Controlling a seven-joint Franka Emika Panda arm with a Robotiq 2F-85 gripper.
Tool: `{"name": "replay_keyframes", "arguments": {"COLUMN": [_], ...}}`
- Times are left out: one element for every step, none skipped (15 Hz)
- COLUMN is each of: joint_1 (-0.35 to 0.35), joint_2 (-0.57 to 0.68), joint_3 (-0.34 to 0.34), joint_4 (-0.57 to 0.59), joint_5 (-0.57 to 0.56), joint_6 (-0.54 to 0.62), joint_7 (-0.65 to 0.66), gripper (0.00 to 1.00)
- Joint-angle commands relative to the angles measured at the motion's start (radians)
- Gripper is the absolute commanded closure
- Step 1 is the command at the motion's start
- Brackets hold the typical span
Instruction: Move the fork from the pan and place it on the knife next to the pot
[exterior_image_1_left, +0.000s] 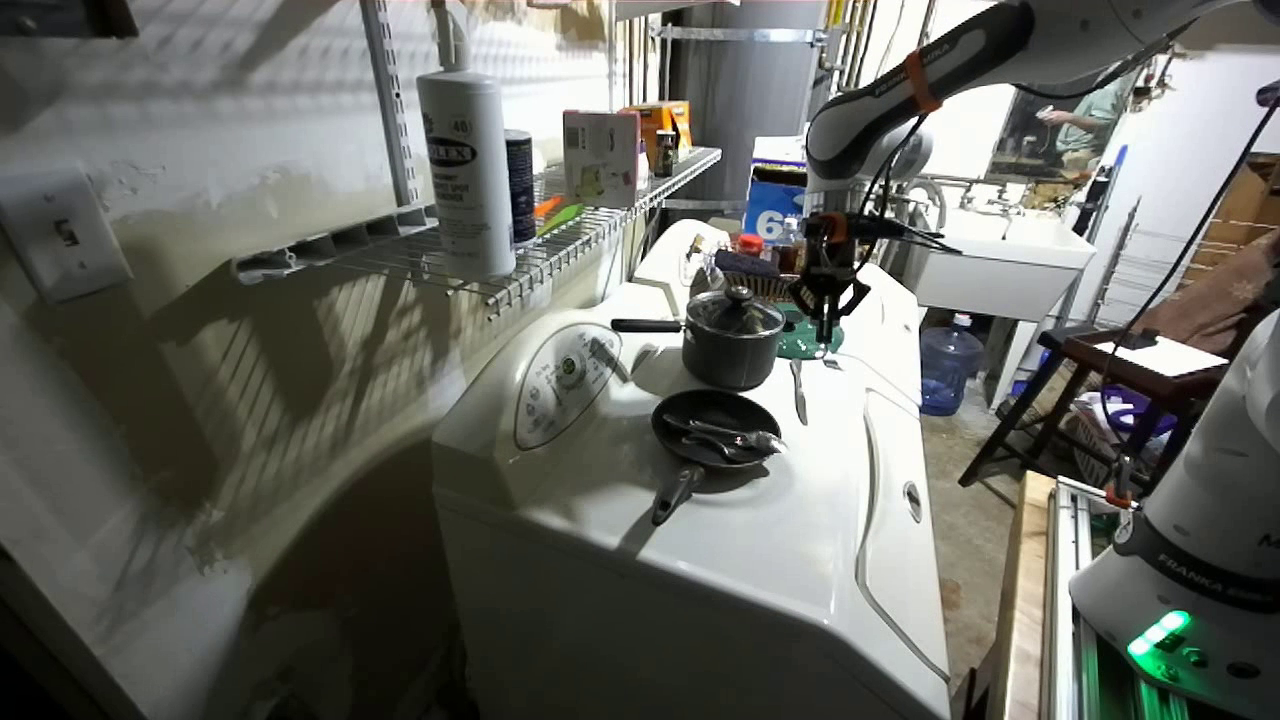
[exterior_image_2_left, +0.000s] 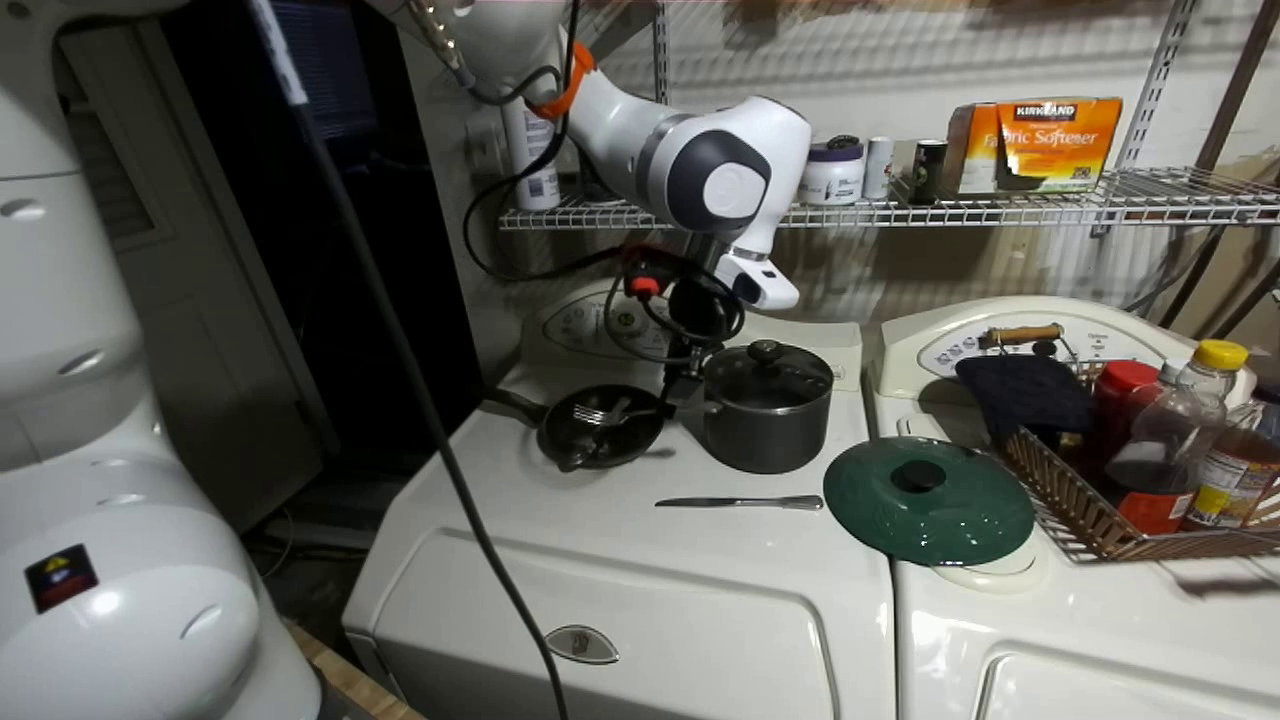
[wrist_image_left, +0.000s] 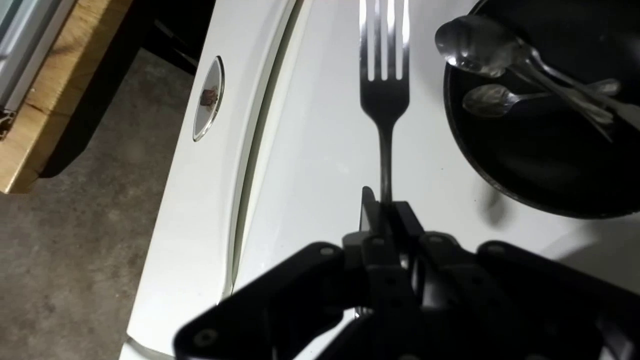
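Observation:
My gripper (wrist_image_left: 387, 210) is shut on the handle of the silver fork (wrist_image_left: 385, 95), and the tines point away from the jaws. In an exterior view the gripper (exterior_image_2_left: 680, 390) and fork (exterior_image_2_left: 600, 415) overlap the pan from that angle. The knife (exterior_image_2_left: 740, 502) lies flat on the white appliance top in front of the dark pot (exterior_image_2_left: 768, 435). In the wrist view the knife (wrist_image_left: 367, 195) is below the jaws, mostly hidden by them. The black pan (wrist_image_left: 550, 170) is to the right there and holds several spoons (wrist_image_left: 475, 47). The pan (exterior_image_1_left: 690, 405) sits beside the pot (exterior_image_1_left: 730, 358).
A green lid (exterior_image_2_left: 960, 520) lies beside the pot. A wire basket (exterior_image_2_left: 1090, 510) with bottles stands beyond it. A wire shelf (exterior_image_1_left: 590, 225) with bottles and boxes runs along the wall. The appliance's front edge (wrist_image_left: 250, 150) drops to the floor.

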Motion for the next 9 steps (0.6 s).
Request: {"name": "replay_keyframes", "arguments": {"joint_1": [-0.029,-0.035,-0.041,-0.045,-0.048,-0.051,-0.053,-0.056,-0.057], "joint_2": [0.054,0.067,0.088,0.109,0.131,0.156,0.178,0.201,0.222], "joint_3": [-0.019,-0.023,-0.026,-0.027,-0.028,-0.029,-0.03,-0.028,-0.029], "joint_4": [0.032,0.039,0.05,0.063,0.075,0.093,0.106,0.122,0.135], "joint_5": [0.047,0.052,0.063,0.066,0.072,0.08,0.085,0.097,0.101], "joint_6": [0.008,0.013,0.015,0.021,0.031,0.035,0.046,0.052,0.062], "joint_7": [-0.038,-0.044,-0.054,-0.062,-0.066,-0.07,-0.069,-0.072,-0.066], "gripper": [0.97,0.97,0.97,0.97,0.97,0.97,0.97,0.97,0.98]}}
